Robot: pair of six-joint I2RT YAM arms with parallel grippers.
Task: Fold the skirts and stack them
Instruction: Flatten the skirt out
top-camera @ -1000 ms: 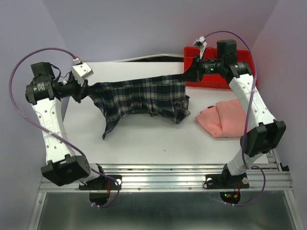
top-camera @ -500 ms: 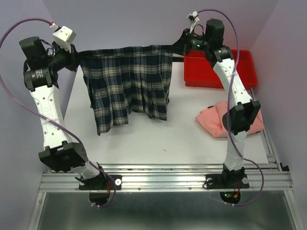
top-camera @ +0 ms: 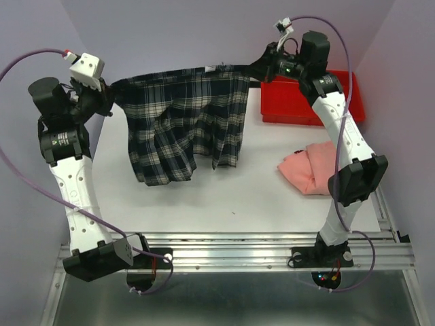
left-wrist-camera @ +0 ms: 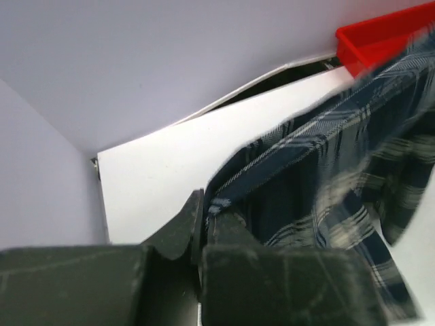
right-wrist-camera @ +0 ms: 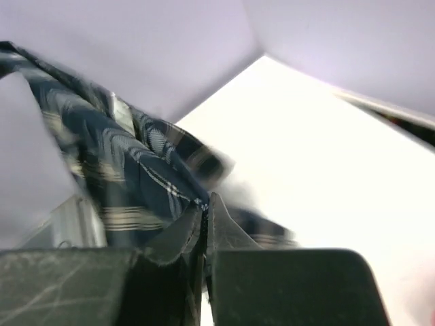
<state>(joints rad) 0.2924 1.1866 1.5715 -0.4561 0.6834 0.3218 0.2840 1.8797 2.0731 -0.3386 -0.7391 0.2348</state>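
The pleated navy-green plaid skirt [top-camera: 183, 125] hangs in the air above the white table, stretched by its waistband between both grippers. My left gripper [top-camera: 109, 92] is shut on the skirt's left waist corner; in the left wrist view [left-wrist-camera: 206, 210] the band [left-wrist-camera: 306, 146] runs up to the right. My right gripper [top-camera: 255, 69] is shut on the right waist corner; in the right wrist view [right-wrist-camera: 205, 202] the cloth [right-wrist-camera: 129, 170] hangs to the left. The salmon-pink skirt [top-camera: 309, 170] lies folded on the table at the right.
A red plastic tray [top-camera: 306, 102] stands at the back right of the white table [top-camera: 204, 197], also at the top right of the left wrist view [left-wrist-camera: 380, 34]. Lilac walls close the left, back and right sides.
Both grippers lifted the plaid skirt off the table until it hung, then raised it higher. The hem swings and bunches. The pink skirt has not moved.
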